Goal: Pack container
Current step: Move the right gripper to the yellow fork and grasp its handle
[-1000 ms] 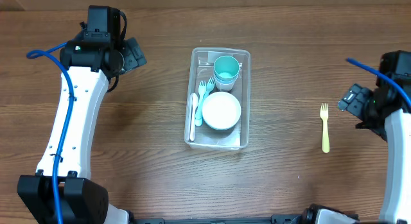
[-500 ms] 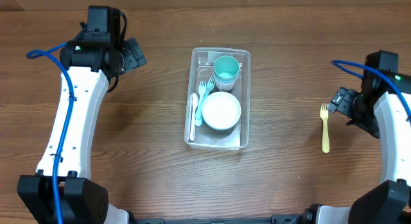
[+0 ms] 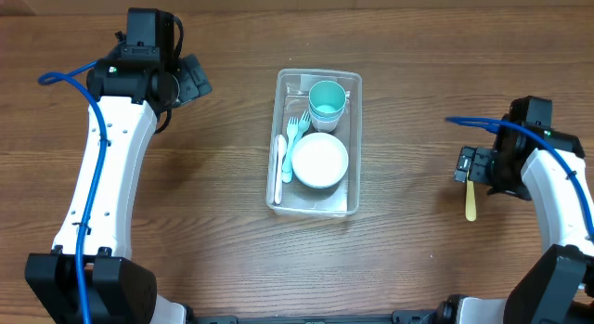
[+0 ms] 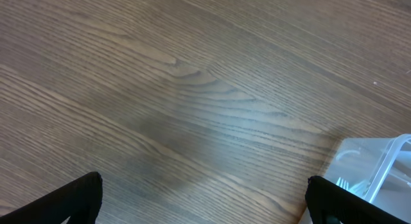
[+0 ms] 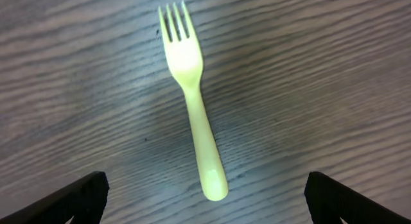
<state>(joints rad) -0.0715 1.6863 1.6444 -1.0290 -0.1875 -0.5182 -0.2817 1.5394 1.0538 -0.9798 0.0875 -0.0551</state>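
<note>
The clear container [image 3: 316,202] sits mid-table and holds a teal cup [image 3: 327,98], a white bowl [image 3: 320,160], teal forks [image 3: 295,143] and a white utensil [image 3: 277,166]. A yellow fork [image 5: 192,102] lies on the wood at the right; in the overhead view its handle [image 3: 471,203] shows below my right gripper [image 3: 469,166]. The right gripper [image 5: 205,201] is open above the fork, with its fingers wide apart. My left gripper [image 3: 192,78] is open and empty at the far left. One container corner [image 4: 379,163] shows in the left wrist view.
Bare wood lies under the left gripper [image 4: 205,205]. Blue cables run along both arms.
My right arm has swung left and now sits over the yellow fork, covering its tines from above. The left arm and the container have not moved.
</note>
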